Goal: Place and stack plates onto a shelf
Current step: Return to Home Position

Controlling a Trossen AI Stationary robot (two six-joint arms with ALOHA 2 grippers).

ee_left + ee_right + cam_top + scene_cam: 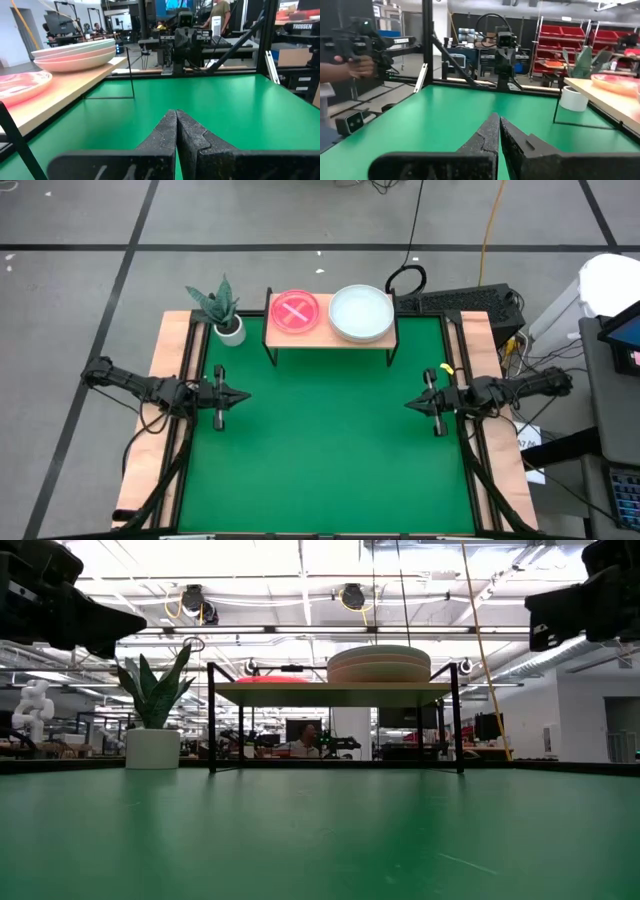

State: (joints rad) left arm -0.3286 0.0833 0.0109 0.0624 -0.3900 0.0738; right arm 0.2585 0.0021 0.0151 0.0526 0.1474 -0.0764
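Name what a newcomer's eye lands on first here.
The low wooden-topped shelf with black legs at the far edge of the green mat carries two stacks: translucent pink plates on its left, larger pale opaque plates on its right. The left gripper and right gripper hover shut at the mat's sides, pointing at each other.

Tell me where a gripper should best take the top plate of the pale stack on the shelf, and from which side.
Probably its rim on the side toward the open mat, one finger above and one below. The top plate lies flat on the shelf, nested on those beneath it, so only its flared edge is free; the right gripper, shut now, is nearest.
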